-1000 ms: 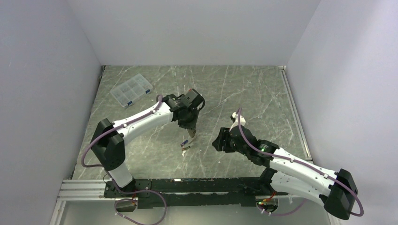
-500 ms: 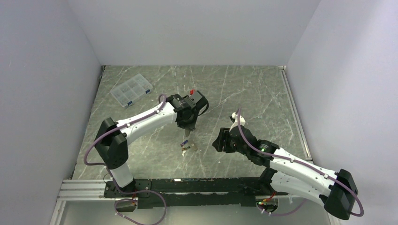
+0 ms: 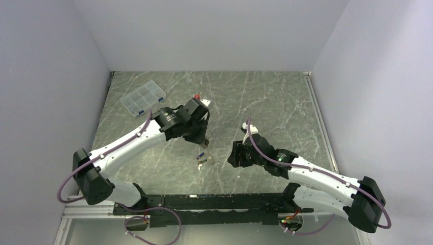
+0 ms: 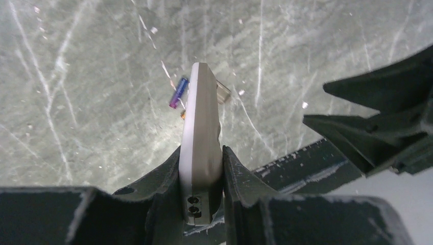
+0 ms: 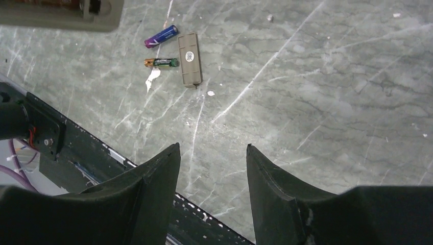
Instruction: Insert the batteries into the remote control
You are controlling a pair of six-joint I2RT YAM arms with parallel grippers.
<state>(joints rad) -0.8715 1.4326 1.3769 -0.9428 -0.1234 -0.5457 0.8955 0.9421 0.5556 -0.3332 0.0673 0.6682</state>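
My left gripper (image 4: 200, 153) is shut on the remote control (image 4: 200, 122), which stands edge-on between the fingers, beige back to the right. In the right wrist view the remote control (image 5: 61, 13) hangs at the top left with its battery bay showing. Below it on the table lie the batteries: a blue-purple one (image 5: 161, 36) and an orange-green one (image 5: 161, 63). Beside them rests the flat beige cover (image 5: 189, 59). My right gripper (image 5: 212, 148) is open and holds nothing, hovering a little to the right of the batteries (image 3: 201, 156).
A clear compartmented box (image 3: 143, 98) sits at the far left of the marble table (image 3: 275, 102). The dark rail (image 3: 204, 201) with the arm bases runs along the near edge. White walls close in both sides.
The left arm has swung its elbow out to the left and carried the remote up and away from the batteries. The right gripper has edged left and narrowed slightly.
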